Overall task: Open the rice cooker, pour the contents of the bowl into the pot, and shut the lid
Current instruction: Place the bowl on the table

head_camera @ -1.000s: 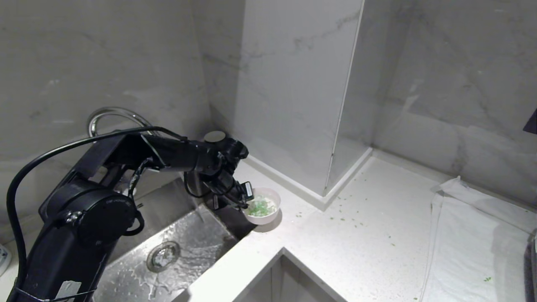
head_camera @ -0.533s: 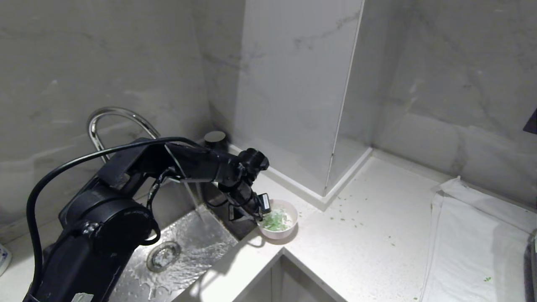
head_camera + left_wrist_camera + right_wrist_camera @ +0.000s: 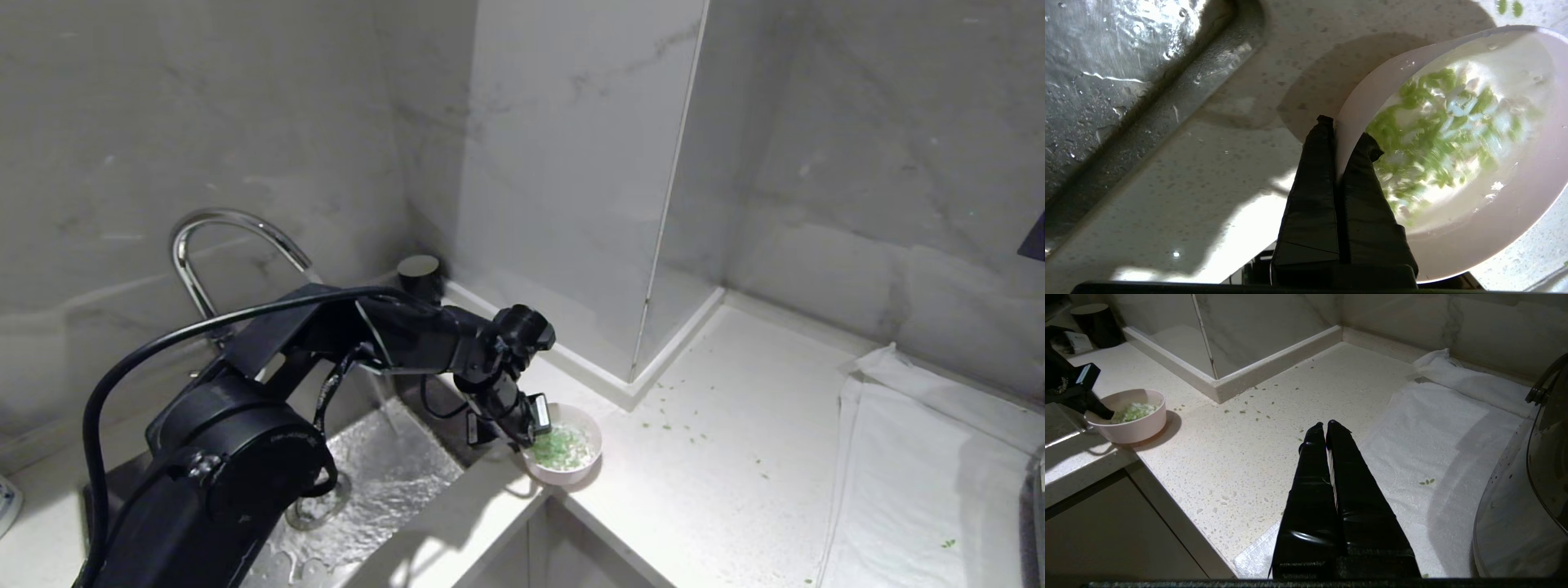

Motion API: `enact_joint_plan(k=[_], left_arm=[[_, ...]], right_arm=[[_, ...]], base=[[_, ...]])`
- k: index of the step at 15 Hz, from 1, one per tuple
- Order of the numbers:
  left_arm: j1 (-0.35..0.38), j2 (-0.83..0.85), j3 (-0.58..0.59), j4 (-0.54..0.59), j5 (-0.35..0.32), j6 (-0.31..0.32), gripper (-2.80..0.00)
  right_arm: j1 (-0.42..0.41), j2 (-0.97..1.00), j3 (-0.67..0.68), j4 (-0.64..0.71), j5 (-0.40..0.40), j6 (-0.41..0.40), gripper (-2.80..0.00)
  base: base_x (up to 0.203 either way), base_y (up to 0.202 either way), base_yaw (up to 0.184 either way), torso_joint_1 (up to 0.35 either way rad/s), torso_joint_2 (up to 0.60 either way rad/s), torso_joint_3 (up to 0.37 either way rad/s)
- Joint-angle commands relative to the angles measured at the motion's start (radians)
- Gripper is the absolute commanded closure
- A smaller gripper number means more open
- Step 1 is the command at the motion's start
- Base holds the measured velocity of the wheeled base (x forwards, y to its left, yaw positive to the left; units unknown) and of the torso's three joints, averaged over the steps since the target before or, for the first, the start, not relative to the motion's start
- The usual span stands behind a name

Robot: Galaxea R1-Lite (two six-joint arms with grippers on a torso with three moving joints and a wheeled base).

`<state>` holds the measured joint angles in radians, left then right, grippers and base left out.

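A pale pink bowl [image 3: 571, 467] holds bright green pieces [image 3: 560, 447] on a white speckled counter [image 3: 718, 490] beside a white towel [image 3: 922, 482].

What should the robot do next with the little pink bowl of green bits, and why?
Probably keep carrying the bowl to the right along the counter, kept level. The left gripper has its jaws shut on the rim, one finger inside, one outside, and the green bits sit in water, so tilting could spill. Only the cooker's edge shows in the head view yet.
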<state>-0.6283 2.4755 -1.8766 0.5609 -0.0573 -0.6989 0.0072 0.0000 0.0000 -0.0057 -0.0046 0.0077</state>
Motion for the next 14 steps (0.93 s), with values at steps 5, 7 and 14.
enact_joint_plan(k=[5,7,14], left_arm=[[-0.037,0.045,-0.053,0.002,0.03,-0.028,0.0],[-0.037,0.056,-0.067,0.002,0.03,-0.034,0.0],[-0.039,0.061,-0.069,-0.001,0.031,-0.044,-2.8]], right_arm=[[0.0,0.0,0.002,0.0,0.0,0.0,0.0],[0.0,0.0,0.002,0.0,0.0,0.0,0.0],[0.0,0.0,0.002,0.0,0.0,0.0,0.0]], base=[[0.0,0.0,0.0,0.0,0.0,0.0],[0.0,0.0,0.0,0.0,0.0,0.0],[0.0,0.0,0.0,0.0,0.0,0.0]])
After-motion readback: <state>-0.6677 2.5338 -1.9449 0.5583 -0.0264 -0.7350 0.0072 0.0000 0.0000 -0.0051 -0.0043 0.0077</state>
